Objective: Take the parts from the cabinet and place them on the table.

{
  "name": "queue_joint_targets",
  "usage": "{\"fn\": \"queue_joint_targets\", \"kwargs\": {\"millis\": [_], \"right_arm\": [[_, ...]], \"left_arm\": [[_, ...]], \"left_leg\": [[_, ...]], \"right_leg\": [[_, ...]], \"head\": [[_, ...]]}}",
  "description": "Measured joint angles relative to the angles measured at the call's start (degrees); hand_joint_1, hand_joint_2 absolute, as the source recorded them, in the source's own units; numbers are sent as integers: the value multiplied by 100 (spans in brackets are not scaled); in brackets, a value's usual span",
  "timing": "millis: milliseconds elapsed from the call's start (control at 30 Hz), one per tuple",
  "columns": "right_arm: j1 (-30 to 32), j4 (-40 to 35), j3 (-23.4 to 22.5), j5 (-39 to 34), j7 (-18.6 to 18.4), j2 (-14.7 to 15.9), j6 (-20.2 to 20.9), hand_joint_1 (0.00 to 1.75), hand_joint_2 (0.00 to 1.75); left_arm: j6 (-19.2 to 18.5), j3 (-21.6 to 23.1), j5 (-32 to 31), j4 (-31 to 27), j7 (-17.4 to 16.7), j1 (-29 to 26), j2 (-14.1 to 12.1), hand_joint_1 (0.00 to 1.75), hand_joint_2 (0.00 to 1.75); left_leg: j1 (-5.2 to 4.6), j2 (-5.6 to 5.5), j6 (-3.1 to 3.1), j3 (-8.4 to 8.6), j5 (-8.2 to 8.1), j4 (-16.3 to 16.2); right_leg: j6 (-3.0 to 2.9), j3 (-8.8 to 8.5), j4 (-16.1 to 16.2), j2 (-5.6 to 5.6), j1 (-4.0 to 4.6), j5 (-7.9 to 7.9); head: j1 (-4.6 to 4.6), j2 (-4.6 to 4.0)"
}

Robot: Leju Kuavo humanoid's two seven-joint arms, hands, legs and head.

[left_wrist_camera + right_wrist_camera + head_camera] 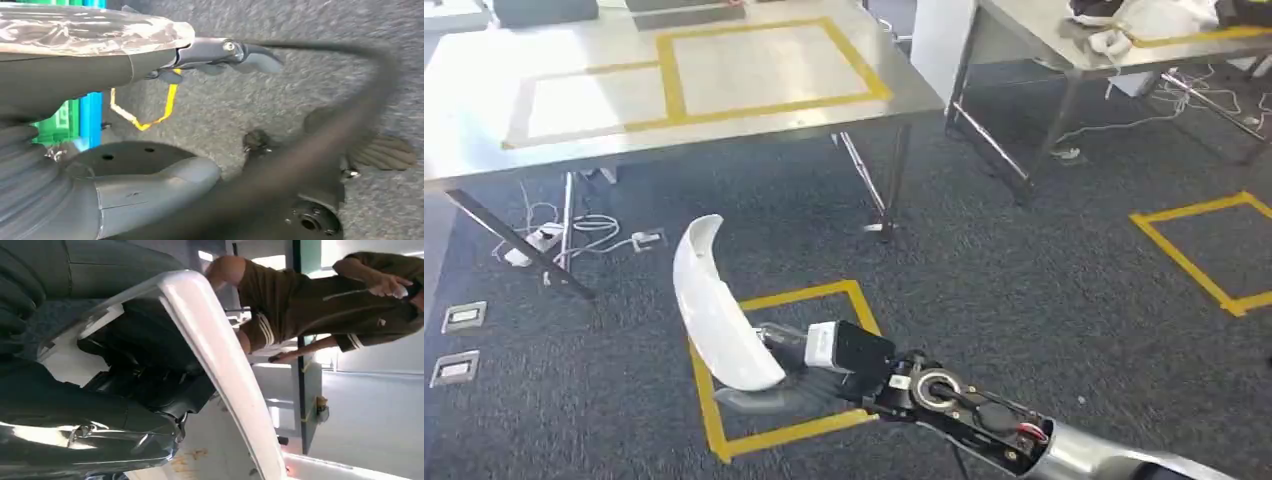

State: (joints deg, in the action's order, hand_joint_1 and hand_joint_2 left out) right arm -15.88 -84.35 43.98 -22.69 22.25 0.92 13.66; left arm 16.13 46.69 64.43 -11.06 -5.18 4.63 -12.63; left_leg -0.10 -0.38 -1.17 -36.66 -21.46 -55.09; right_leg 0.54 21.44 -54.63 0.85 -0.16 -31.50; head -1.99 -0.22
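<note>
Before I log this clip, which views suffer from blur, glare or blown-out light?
Head view: sharp but with blown-out glare on the left of the steel bench, the curved white plastic part crisp in the right robot hand. Left wrist view: a dark cable smears with blur; glare on the clear film. Right wrist view: the part's edge overexposed, the bright background washed out.

A steel bench (904,95) is marked with two yellow tape rectangles (764,65), side by side. A second bench (1064,45) at the right is cluttered with white items (1124,20). Dark carpeted floor (1024,270) is marked with yellow tape squares (784,370); cables (574,235) are strewn beneath the benches.
</note>
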Motion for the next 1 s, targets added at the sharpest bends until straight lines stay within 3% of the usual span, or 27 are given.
{"fn": "queue_joint_targets", "kwargs": {"millis": [67,100,133,167,200,233,267,300,333,367,400,433,467,500,567,600,667,700,733,767,800,833,867,900,933,967,1000], "right_arm": [[-19,0,0,0,4,-2,0,171,175],[-23,0,-7,0,9,-2,0,171,175],[-14,2,-6,-5,9,-2,-2,171,175],[-4,2,-6,-5,13,-2,0,171,175],[3,2,-7,-5,17,-2,0,171,175],[4,2,-7,-5,20,-2,4,171,175],[4,2,-7,-5,22,-2,9,171,175],[7,2,-6,-5,22,-2,9,171,175],[8,4,-7,-5,22,-2,13,171,175],[17,24,-6,-2,22,15,15,171,175],[33,33,-9,-5,33,24,15,171,175],[44,31,-7,6,26,24,15,171,175],[26,31,-15,6,24,24,17,171,175],[-16,31,-13,7,31,15,17,171,175],[-32,20,-22,4,46,-2,15,171,175],[-39,20,-28,4,52,-2,17,171,175],[-36,28,-26,4,63,-2,17,171,175],[-36,33,-26,4,72,-2,17,171,175],[-35,35,-26,4,74,-2,17,171,175],[-32,44,-26,4,74,-2,15,171,175],[-32,48,-31,4,74,-2,15,171,175],[-32,50,-31,4,74,-2,13,171,175],[-27,55,-31,4,77,-2,4,171,175],[-20,66,-28,6,79,-2,-7,171,175],[-24,66,-33,6,81,-2,-20,171,175],[-13,66,-41,6,81,-2,-20,171,175],[-22,66,-46,6,94,-2,-24,171,175]], "left_arm": [[-2,0,-9,0,2,6,-2,0,175],[-2,-2,-9,0,2,21,-9,0,175],[-4,-2,-9,0,0,28,-11,0,175],[-4,-2,-9,0,-2,27,-9,0,175],[-4,-2,-6,0,-9,26,-7,0,175],[-2,-2,2,0,-22,25,-5,0,175],[-2,-2,9,0,-28,26,-2,0,175],[0,-2,18,0,-28,14,4,0,175],[0,-2,20,0,-28,12,15,0,175],[0,-2,20,0,-28,-30,61,0,175],[0,-2,18,2,-24,3,70,0,175],[0,-2,15,0,-20,36,76,0,175],[0,-2,11,0,-13,53,70,0,175],[0,-2,7,0,-9,55,48,0,175],[0,-2,0,0,-2,66,52,0,175],[0,-2,-2,0,-2,73,52,0,175],[0,-2,0,0,-2,71,52,0,175],[0,0,0,0,-2,60,54,0,175],[0,0,0,0,-2,55,52,0,175],[2,0,0,0,-2,50,48,0,175],[2,0,-4,0,-2,46,44,0,175],[2,0,-13,0,0,39,39,0,175],[2,0,-20,2,2,24,37,0,175],[0,-2,-22,2,2,24,37,0,175],[0,0,-26,2,4,21,13,0,175],[-2,0,-26,2,2,8,24,0,175],[0,2,-39,2,11,13,26,0,175]], "left_leg": [[16,0,-52,223,-62,13],[9,0,-80,295,-129,14],[4,-4,-88,363,-202,17],[1,-8,-94,449,-283,17],[-3,-14,-99,543,-366,18],[-8,-27,-101,653,-451,18],[-18,-40,-97,783,-546,19],[-33,-47,-100,926,-655,22],[-49,-47,-104,1053,-757,28],[-43,-51,-102,1107,-835,40],[-73,-124,-56,1173,-912,-6],[-88,-123,-25,1225,-1007,17],[-84,-123,-12,1296,-984,-6],[-96,-126,27,1217,-855,-143],[-102,-81,100,743,-538,-960],[-77,-62,151,430,-575,-1339],[-6,-43,251,-46,-1049,-1715],[20,-25,274,-209,-1308,-1727],[47,-11,305,-306,-1434,-1619],[69,-1,312,-317,-1371,-1336],[78,6,316,-270,-1112,-972],[81,15,307,-198,-644,-539],[78,36,261,-140,44,-88],[56,61,245,-191,28,3],[40,51,195,-112,15,-16],[49,44,162,-63,-2,28],[60,56,115,15,23,41]], "right_leg": [[53,208,-541,-26,-13,18],[73,531,-1058,-33,-20,-4],[87,858,-1480,-39,-20,-192],[87,1123,-1743,-40,-18,-526],[82,1309,-1829,-40,-17,-838],[69,1428,-1766,-41,-15,-1035],[47,1498,-1565,-40,7,-1069],[-6,1527,-1217,-36,28,-822],[-76,1537,-814,-33,61,-251],[-167,1563,-424,-34,107,624],[-183,1616,-286,55,142,881],[-186,1474,-310,58,136,939],[-221,1435,-275,41,124,902],[-241,1366,-232,33,116,892],[-270,1146,-54,22,43,845],[-301,1044,17,9,29,808],[-286,865,95,13,12,703],[-276,778,103,19,-3,631],[-259,684,103,28,-15,546],[-238,561,103,30,-25,452],[-215,452,103,28,-36,364],[-195,356,105,24,-38,280],[-167,369,121,11,-37,195],[-127,199,71,57,-10,95],[-86,229,128,42,-3,-31],[-50,8,105,45,5,7],[-23,15,38,41,13,52]], "head": [[-16,0],[-46,0],[-57,0],[-59,0],[-72,0],[-81,0],[-94,0],[-107,0],[-131,0],[-151,0],[-90,0],[-79,0],[-72,0],[-112,0],[-107,0],[-68,0],[-64,0],[-59,0],[-55,0],[-50,0],[-48,0],[-37,0],[-11,0],[22,0],[-7,0],[-9,0],[-11,0]]}}
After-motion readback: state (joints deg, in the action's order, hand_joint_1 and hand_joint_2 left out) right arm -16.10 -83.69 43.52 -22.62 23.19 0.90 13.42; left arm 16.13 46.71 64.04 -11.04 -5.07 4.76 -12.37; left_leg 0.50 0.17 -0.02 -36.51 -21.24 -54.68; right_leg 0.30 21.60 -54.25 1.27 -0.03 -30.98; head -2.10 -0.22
